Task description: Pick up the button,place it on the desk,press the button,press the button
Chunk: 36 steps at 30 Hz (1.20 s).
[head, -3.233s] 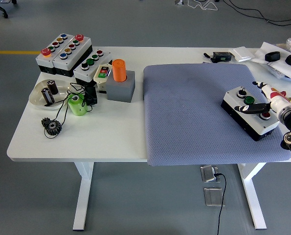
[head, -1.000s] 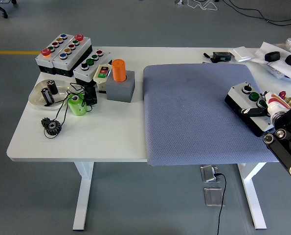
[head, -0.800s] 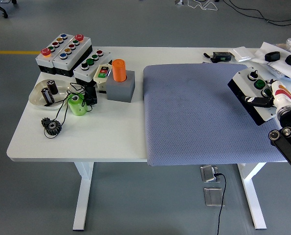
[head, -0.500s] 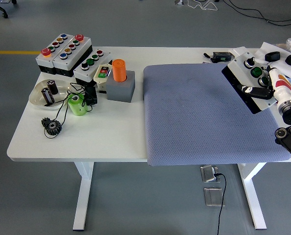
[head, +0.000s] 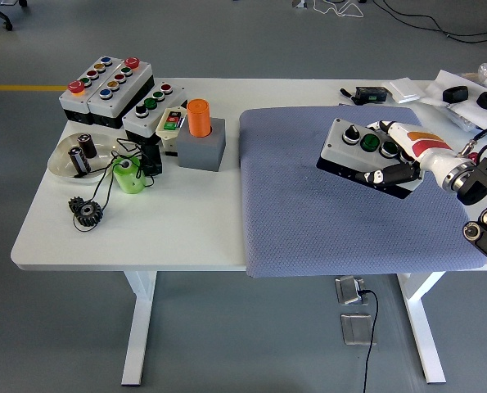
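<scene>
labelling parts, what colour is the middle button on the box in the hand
Green, on the grey three-button control box held by the right hand; head view.

a white-topped, black-based button box (head: pixel 362 153) with a black knob and green button, tilted, above the blue mat's (head: pixel 308 205) far part.

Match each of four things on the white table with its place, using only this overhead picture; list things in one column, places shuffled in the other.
Things:
1. grey three-button control box
2. orange cylinder
3. black gear wheels
4. small dark cylinders

Places:
A. in the clear dish
B. in the right robot hand, over the grey-blue mat
C. standing in the grey block
D. on bare tabletop, near left edge

Pairs: 1-B, 2-C, 3-D, 4-A
</scene>
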Each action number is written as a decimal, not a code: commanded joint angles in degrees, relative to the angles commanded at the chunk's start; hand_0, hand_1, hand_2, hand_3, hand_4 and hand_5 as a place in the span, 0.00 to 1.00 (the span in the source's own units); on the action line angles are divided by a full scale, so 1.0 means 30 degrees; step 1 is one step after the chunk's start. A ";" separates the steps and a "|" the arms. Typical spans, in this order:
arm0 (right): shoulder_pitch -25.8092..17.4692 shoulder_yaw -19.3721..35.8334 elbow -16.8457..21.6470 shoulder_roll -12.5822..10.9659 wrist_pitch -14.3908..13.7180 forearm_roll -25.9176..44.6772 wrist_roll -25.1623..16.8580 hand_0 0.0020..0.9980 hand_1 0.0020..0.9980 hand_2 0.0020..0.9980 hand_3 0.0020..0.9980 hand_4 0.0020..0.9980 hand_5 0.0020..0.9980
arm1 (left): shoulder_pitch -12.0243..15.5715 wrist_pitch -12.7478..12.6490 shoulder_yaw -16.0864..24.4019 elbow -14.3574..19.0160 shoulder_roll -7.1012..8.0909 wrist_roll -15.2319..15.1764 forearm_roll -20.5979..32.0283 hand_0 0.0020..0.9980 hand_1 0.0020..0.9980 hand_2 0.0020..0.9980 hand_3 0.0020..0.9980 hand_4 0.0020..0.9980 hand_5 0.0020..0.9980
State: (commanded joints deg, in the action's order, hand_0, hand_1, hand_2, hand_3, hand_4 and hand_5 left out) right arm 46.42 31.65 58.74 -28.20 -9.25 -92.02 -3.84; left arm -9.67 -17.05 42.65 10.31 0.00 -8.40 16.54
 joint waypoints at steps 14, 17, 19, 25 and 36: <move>0.2173 -0.5322 0.0259 -0.0435 0.1170 0.0763 -0.1067 0.12 0.00 0.16 0.34 0.43 0.21 | 0.0175 -0.0103 0.0065 0.0000 0.0000 0.0094 -0.0205 0.66 0.72 0.75 0.53 0.32 0.94; 0.2155 -0.5449 0.0241 -0.0389 0.1320 0.0722 -0.1169 0.12 0.00 0.16 0.34 0.43 0.21 | 0.0243 -0.0111 0.0094 0.0000 0.0000 0.0108 -0.0293 0.66 0.72 0.75 0.53 0.32 0.94; 0.2137 -0.5592 0.0130 -0.0289 0.1408 0.0556 -0.1179 0.12 0.00 0.16 0.34 0.43 0.21 | 0.0325 -0.0088 0.0041 0.0000 0.0000 0.0100 -0.0290 0.66 0.72 0.75 0.53 0.32 0.94; 0.2043 -0.5490 0.0074 -0.0256 0.1144 0.0005 -0.1339 0.27 0.07 0.25 0.40 0.44 0.20 | 0.0413 -0.0065 -0.0091 0.0000 0.0000 0.0077 -0.0207 0.66 0.72 0.75 0.53 0.32 0.94; 0.2044 -0.5151 0.0015 -0.0321 0.1468 -0.0915 -0.1189 0.55 0.47 0.53 0.70 0.73 0.24 | 0.0397 -0.0070 -0.0074 0.0000 0.0000 0.0088 -0.0165 0.66 0.72 0.75 0.53 0.32 0.94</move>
State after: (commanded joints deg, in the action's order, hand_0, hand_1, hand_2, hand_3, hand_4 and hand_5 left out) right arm 52.55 16.20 58.79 -29.16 -4.85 -94.77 -7.41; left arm -8.48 -17.25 42.43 10.31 0.00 -8.14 16.05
